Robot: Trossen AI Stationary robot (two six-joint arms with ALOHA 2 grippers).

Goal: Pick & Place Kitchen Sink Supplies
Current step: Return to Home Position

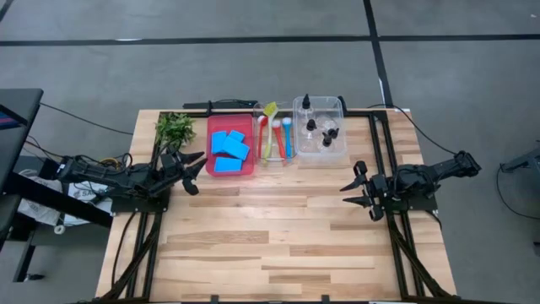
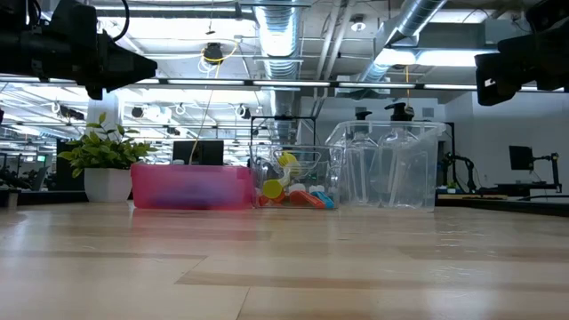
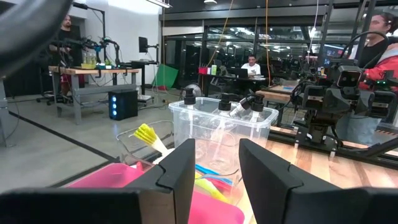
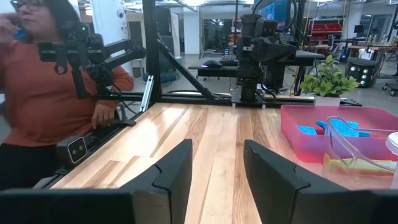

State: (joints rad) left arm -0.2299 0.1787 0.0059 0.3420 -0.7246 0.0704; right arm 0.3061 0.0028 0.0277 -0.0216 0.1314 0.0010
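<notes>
Several flat blue sponges (image 1: pixel 229 149) lie in the red tray (image 1: pixel 213 127). Red, blue and yellow-green brushes (image 1: pixel 278 135) rest in a small clear tray between the red tray and the clear bin (image 1: pixel 339 108); the yellow-green brush head (image 3: pixel 147 134) shows in the left wrist view. Small clear bottles with black caps (image 1: pixel 318 127) stand and lie in the clear bin (image 3: pixel 186 118). My left gripper (image 1: pixel 193 173) hovers open at the red tray's near-left corner. My right gripper (image 1: pixel 359 191) hovers open over the table's right side, near of the bin. Neither touches anything.
A leafy green sprig (image 1: pixel 174 128) sits at the far-left corner beside the red tray. Black frame rails (image 1: pixel 375 143) run along the table's right side and far edge. The near half of the table (image 1: pixel 278 253) is bare wood. A person in an orange top (image 4: pixel 43 93) is at the table's near side.
</notes>
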